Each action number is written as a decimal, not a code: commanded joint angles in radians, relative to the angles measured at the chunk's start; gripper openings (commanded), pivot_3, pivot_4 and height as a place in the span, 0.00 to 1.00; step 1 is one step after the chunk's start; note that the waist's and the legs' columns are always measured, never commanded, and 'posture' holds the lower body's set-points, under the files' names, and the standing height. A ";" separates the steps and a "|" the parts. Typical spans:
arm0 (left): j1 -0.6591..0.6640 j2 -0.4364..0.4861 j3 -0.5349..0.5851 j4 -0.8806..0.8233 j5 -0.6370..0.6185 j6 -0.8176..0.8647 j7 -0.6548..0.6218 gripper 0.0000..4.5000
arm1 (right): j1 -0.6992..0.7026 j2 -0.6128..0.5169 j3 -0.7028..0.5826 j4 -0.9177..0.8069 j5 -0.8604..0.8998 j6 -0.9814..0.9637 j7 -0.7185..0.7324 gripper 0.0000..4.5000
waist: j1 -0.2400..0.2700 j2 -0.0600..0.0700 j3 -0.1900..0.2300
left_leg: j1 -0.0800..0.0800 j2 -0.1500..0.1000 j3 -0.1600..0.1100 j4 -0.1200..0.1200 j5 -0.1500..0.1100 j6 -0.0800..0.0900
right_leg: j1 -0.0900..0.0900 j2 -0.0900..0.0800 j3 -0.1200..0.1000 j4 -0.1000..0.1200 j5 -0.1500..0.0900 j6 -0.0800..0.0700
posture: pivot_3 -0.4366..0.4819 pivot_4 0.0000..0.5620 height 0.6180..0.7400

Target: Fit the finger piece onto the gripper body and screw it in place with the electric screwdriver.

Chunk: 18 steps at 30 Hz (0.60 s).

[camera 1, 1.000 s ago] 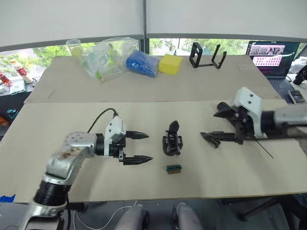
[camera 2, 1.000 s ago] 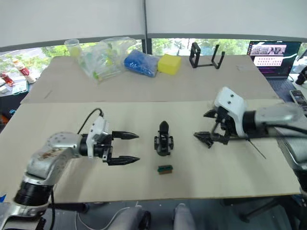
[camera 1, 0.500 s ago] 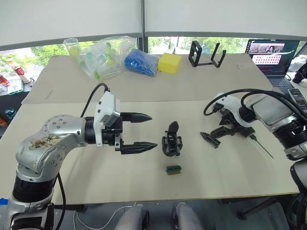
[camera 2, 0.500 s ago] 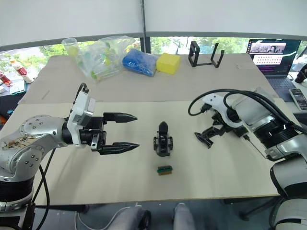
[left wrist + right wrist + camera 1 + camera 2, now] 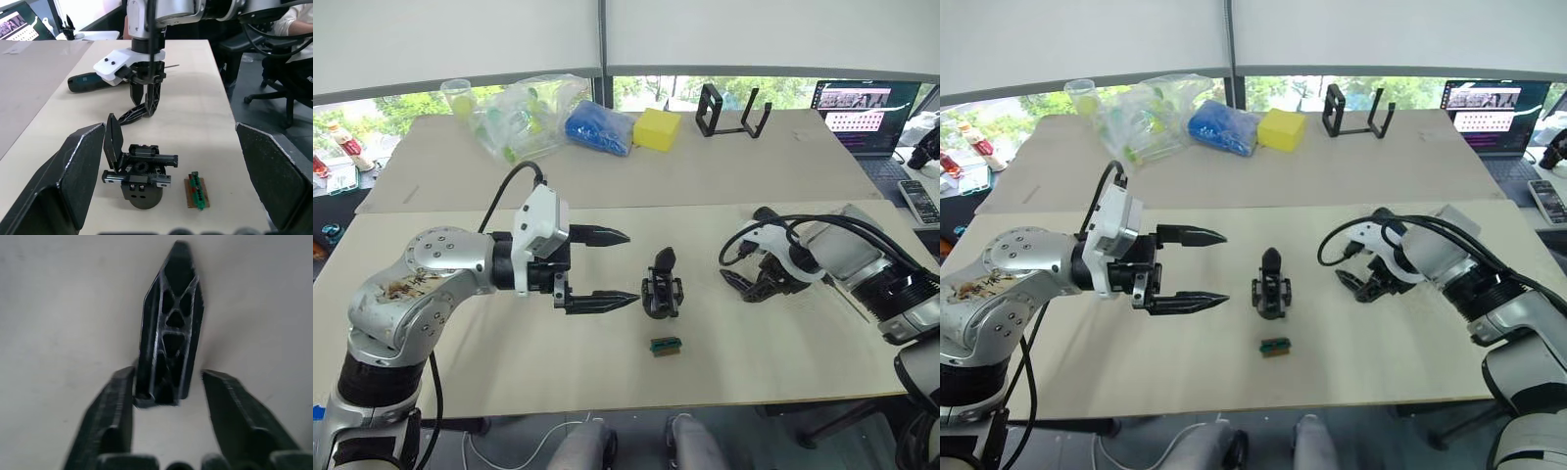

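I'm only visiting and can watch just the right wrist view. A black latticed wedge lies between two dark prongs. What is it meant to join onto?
Observer: That wedge is the finger piece. It goes on the gripper body, a small black assembly standing on the table to the robot's left of it, apart from it.
Visitor: And the tool for screwing it on?
Observer: The electric screwdriver lies flat on the table close by the right hand, not held.
Visitor: Is the other hand busy?
Observer: No, the left hand is open and empty, on the far side of the gripper body.
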 commanded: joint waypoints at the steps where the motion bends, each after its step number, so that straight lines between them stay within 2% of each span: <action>1: -0.005 -0.001 0.013 0.013 0.002 -0.011 0.023 1.00 | 0.016 0.038 -0.110 0.040 0.000 -0.158 -0.059 0.25 | -0.009 0.000 0.000 | 0.001 0.000 0.000 0.000 0.000 0.000 | 0.001 0.000 0.000 0.000 0.000 0.000 | 0.48 0.27 0.98; 4: 0.008 -0.038 0.062 0.019 -0.055 0.038 0.103 1.00 | 0.024 0.043 -0.237 0.079 0.014 -0.459 -0.103 0.25 | -0.014 0.001 0.000 | 0.001 0.000 0.000 -0.001 0.000 -0.001 | 0.000 0.000 0.000 0.001 0.000 0.000 | 0.48 0.27 0.98; 5: 0.005 -0.068 0.084 0.024 -0.081 0.064 0.160 1.00 | 0.024 0.045 -0.284 0.082 0.029 -0.498 -0.117 0.25 | -0.015 0.001 0.000 | 0.001 0.000 0.000 -0.002 0.001 -0.001 | -0.001 0.000 0.000 0.001 0.000 0.000 | 0.48 0.27 0.98; 9: -0.023 -0.222 0.188 0.049 -0.242 0.177 0.420 1.00 | 0.056 0.104 -0.459 -0.017 0.111 -0.477 -0.213 0.25 | -0.011 0.001 0.000 | 0.000 0.000 0.000 -0.002 0.001 -0.001 | -0.001 0.001 0.000 0.001 0.000 0.000 | 0.48 0.27 0.98; 12: -0.048 -0.309 0.229 0.067 -0.338 0.228 0.581 1.00 | 0.077 0.181 -0.535 -0.096 0.119 -0.468 -0.322 0.25 | -0.011 0.001 0.000 | 0.000 0.000 0.000 -0.001 0.001 -0.001 | -0.001 0.001 0.000 0.001 0.000 0.000 | 0.48 0.27 0.98; 13: -0.059 -0.364 0.239 0.094 -0.358 0.233 0.661 1.00 | 0.088 0.237 -0.560 -0.148 0.125 -0.480 -0.384 0.25 | -0.011 0.001 0.000 | 0.001 0.000 0.000 -0.001 0.001 -0.001 | 0.000 0.001 0.000 0.001 0.000 0.000 | 0.48 0.27 0.98; 15: -0.089 -0.471 0.269 0.155 -0.426 0.229 0.817 1.00 | 0.117 0.350 -0.585 -0.260 0.139 -0.484 -0.482 0.25 | -0.010 0.001 0.000 | 0.002 0.000 0.000 -0.001 0.001 -0.001 | 0.000 0.000 0.001 0.002 0.000 0.000 | 0.48 0.27 0.98; 18: -0.126 -0.544 0.301 0.189 -0.516 0.214 0.928 1.00 | 0.158 0.432 -0.573 -0.364 0.127 -0.486 -0.534 0.25 | -0.012 0.001 0.000 | 0.001 0.000 0.000 0.001 0.002 -0.002 | -0.002 0.001 0.001 0.006 0.000 0.000 | 0.48 0.27 0.98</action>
